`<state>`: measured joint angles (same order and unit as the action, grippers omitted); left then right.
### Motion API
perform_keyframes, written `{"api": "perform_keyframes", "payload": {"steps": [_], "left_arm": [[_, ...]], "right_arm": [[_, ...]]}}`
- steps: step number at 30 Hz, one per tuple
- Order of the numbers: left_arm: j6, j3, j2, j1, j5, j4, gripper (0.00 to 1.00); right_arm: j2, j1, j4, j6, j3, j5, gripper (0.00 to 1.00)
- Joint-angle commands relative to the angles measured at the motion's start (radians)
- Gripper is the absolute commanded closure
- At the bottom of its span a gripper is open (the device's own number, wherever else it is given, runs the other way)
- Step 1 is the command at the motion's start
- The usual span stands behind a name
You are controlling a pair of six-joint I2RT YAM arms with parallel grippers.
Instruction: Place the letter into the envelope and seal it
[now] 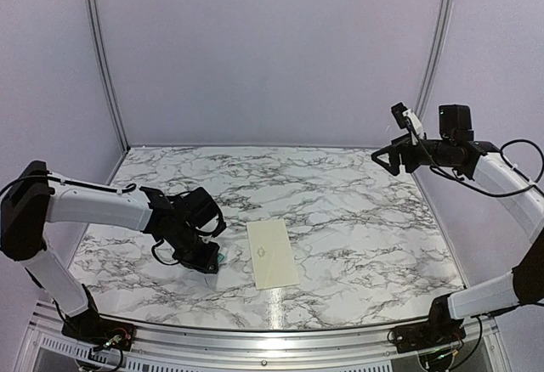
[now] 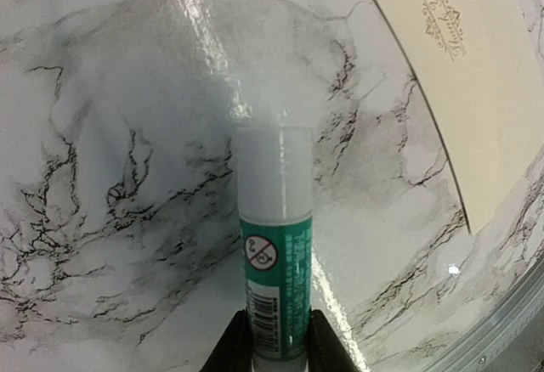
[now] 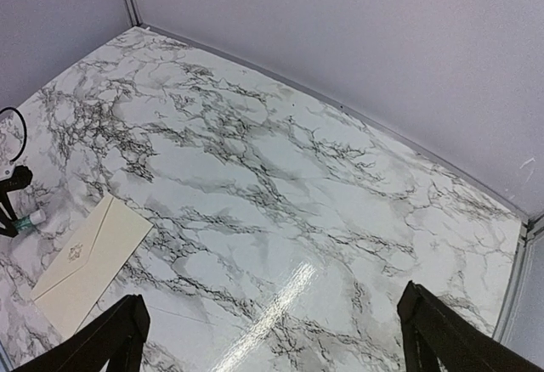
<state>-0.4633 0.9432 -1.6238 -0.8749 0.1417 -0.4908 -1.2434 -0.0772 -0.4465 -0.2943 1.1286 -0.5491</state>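
Note:
The cream envelope [image 1: 272,253] lies flat on the marble table with its flap down and a small gold emblem on it; it also shows in the left wrist view [image 2: 476,92] and the right wrist view [image 3: 85,262]. My left gripper [image 1: 211,260] is low over the table just left of the envelope, shut on a white-and-green glue tube [image 2: 274,245], whose white capped end points away from the fingers [image 2: 234,342]. My right gripper [image 1: 382,158] is open and empty, high over the table's far right. The letter is not in view.
The marble table [image 1: 340,211] has a metal rail along its near edge [image 1: 272,325]. Pale walls close in the back and both sides. The glue tube and left fingers show small at the left edge of the right wrist view [image 3: 32,217].

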Motion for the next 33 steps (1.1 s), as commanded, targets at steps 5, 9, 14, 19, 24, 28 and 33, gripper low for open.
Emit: {"api": "perform_keyframes", "payload": {"steps": [5, 9, 14, 19, 24, 28, 33], "left_arm": [[0.029, 0.021, -0.09, 0.003, 0.019, -0.046, 0.67], [0.041, 0.026, -0.097, 0.002, 0.004, -0.047, 0.33], [0.05, 0.029, -0.092, 0.001, -0.017, -0.047, 0.01], [0.06, 0.038, -0.083, 0.002, -0.041, -0.045, 0.01], [0.066, 0.041, -0.081, 0.002, -0.044, -0.037, 0.01], [0.068, 0.046, -0.078, 0.002, -0.049, -0.032, 0.01], [0.078, 0.053, -0.084, 0.002, -0.048, -0.029, 0.01]], "right_arm": [[-0.013, 0.003, -0.029, -0.019, 0.02, 0.015, 0.02], [-0.022, 0.003, -0.035, -0.023, 0.027, 0.015, 0.01], [-0.023, 0.002, -0.038, -0.024, 0.027, 0.021, 0.02], [-0.024, 0.002, -0.045, -0.025, 0.03, 0.016, 0.02], [-0.021, 0.002, -0.046, -0.021, 0.024, 0.008, 0.01], [-0.016, 0.002, -0.046, -0.02, 0.023, 0.006, 0.02], [-0.016, 0.002, -0.041, -0.02, 0.02, 0.003, 0.01]]}}
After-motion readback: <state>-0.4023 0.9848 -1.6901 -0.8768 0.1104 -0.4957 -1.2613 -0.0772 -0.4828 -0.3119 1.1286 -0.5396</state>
